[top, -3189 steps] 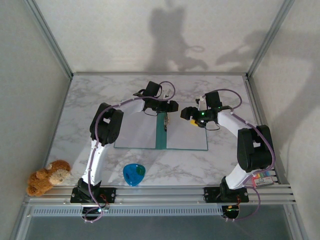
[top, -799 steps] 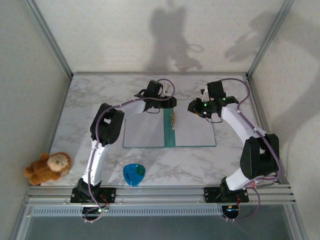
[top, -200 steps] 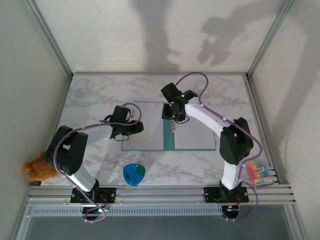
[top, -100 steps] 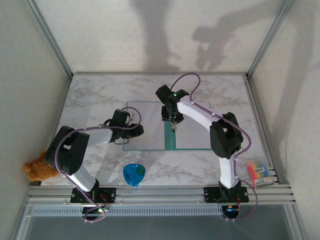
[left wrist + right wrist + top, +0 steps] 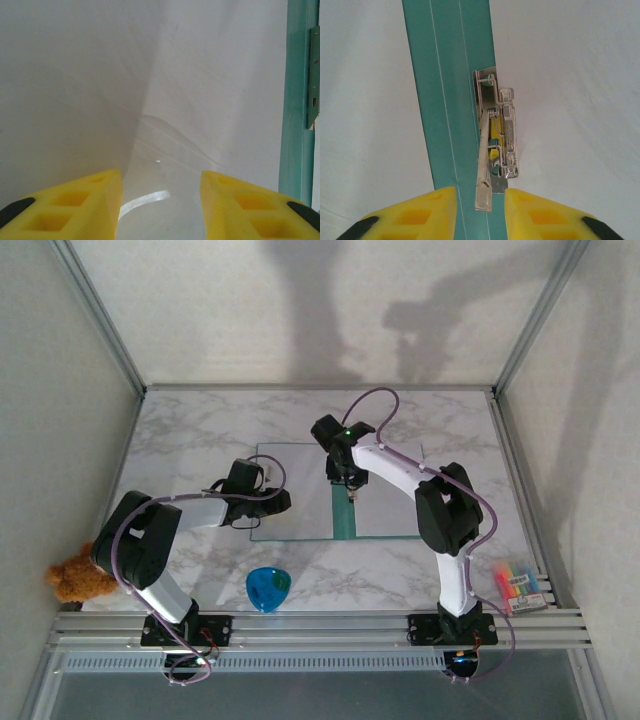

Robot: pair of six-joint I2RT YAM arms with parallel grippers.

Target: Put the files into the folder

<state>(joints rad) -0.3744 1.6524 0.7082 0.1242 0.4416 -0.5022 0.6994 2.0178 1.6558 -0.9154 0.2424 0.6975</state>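
The teal folder (image 5: 343, 520) lies open on the marble table, spine (image 5: 445, 75) running front to back. Pale sheets, the files (image 5: 292, 480), lie on its left half. My right gripper (image 5: 346, 478) hovers over the spine. In the right wrist view its yellow fingertips (image 5: 480, 200) stand narrowly apart on either side of the raised lever (image 5: 484, 170) of the metal clip (image 5: 504, 130), with a small gap on each side. My left gripper (image 5: 282, 503) sits low over the left sheets. Its jaws (image 5: 161, 182) are open above a clear plastic sheet (image 5: 215, 75), touching nothing that I can see.
A blue cup (image 5: 268, 587) stands near the front edge, between the arm bases. A teddy bear (image 5: 72, 580) sits at the front left corner. A pack of coloured markers (image 5: 518, 585) lies at the front right. Metal frame posts line the table sides.
My right jaws have narrowed around the clip lever, and that gripper has shifted slightly left over the spine. The left gripper has moved well to the left and toward the front.
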